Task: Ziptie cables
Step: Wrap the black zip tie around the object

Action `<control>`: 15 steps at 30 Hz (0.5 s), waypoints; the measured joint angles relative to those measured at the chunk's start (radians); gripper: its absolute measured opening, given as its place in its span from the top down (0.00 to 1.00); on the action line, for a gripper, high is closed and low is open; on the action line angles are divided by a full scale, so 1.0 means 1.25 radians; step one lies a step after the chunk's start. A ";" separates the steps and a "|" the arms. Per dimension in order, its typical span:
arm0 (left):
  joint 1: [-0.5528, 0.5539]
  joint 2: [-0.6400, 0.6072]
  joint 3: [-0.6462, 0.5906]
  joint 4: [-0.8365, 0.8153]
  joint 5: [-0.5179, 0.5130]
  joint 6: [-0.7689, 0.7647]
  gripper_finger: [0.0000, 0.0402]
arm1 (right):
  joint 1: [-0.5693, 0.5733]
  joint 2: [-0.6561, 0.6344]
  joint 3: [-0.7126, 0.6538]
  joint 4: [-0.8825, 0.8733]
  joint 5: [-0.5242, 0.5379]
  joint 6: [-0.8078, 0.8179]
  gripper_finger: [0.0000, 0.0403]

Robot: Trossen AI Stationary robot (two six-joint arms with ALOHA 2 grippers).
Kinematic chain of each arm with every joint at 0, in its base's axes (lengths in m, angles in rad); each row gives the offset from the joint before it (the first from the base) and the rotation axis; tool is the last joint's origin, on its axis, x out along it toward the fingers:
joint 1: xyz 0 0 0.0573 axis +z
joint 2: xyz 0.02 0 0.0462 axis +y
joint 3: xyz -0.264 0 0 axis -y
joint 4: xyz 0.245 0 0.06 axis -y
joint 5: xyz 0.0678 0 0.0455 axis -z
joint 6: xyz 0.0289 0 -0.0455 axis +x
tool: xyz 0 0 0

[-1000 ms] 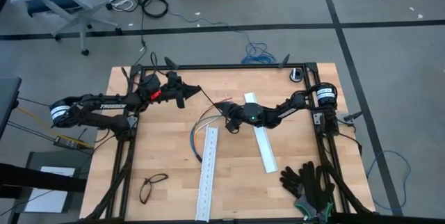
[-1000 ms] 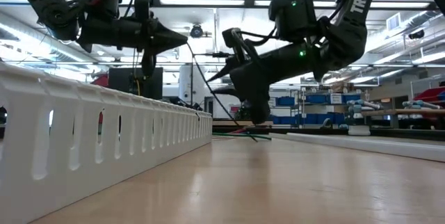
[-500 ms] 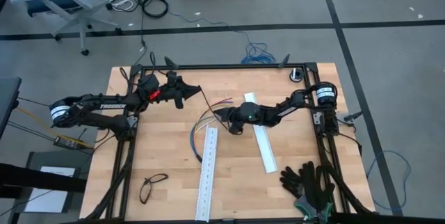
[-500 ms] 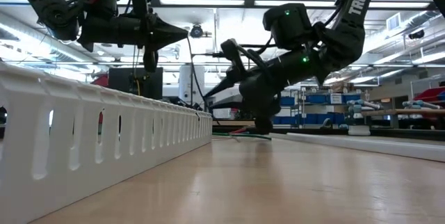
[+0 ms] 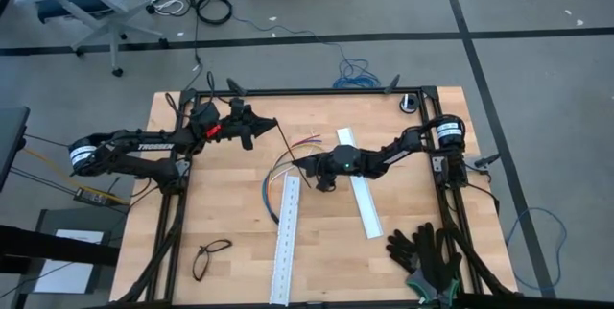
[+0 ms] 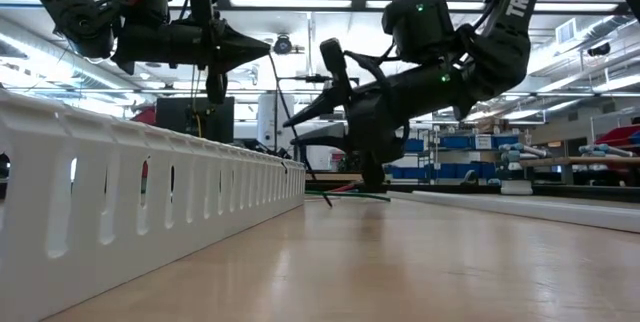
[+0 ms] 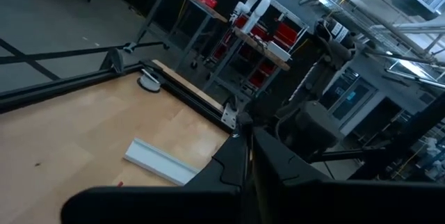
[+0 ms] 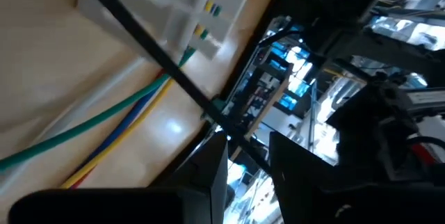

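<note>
Table [image 5: 230, 251]: wooden top inside a black frame, both arms reaching in over its far half.

Left gripper [image 5: 271, 125]: raised clear of the surface, fingers closed together on one end of a thin black strap [image 5: 284, 140]. The strap runs slanting down from these fingertips toward the right gripper.

Right gripper [image 5: 299, 162]: held low, just beside the cables, fingers only narrowly parted. In the right wrist view the strap [image 8: 146, 46] passes between the two fingers [image 8: 208, 172]; whether they pinch it cannot be told.

Long white rail [image 5: 286, 240]: lies on the near side of the right gripper, its far end close under the fingertips and directly beside the cables, crowding that side. In the low view it fills the foreground [image 6: 150, 212].

Short white rail [image 5: 366, 205]: lies under the right arm, behind its gripper.

Cables [image 5: 278, 179]: on the table at the right gripper's tips, curving from there along the long rail's far end; loose coloured ends fan toward the short rail's far end.

Black gloves [image 5: 427, 251]: well behind the right gripper, at the near corner.

Glasses [image 5: 211, 256]: well apart from both grippers, near the front edge.
</note>
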 joint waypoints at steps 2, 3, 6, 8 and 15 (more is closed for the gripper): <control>0.000 0.000 0.000 0.000 -0.001 0.000 1.00 | 0.003 0.000 0.000 0.006 -0.004 0.001 0.78; 0.000 0.000 0.000 0.000 -0.001 0.000 1.00 | 0.004 0.000 0.000 0.005 -0.008 0.002 0.78; 0.000 0.000 0.000 0.000 -0.002 0.000 1.00 | 0.004 0.000 0.000 0.000 -0.015 0.007 0.79; 0.000 0.000 0.000 0.000 -0.007 0.000 1.00 | 0.004 0.000 0.000 -0.006 -0.016 0.008 0.80; 0.000 0.000 0.000 0.000 -0.019 0.003 1.00 | 0.021 0.000 0.000 -0.076 -0.022 0.095 0.89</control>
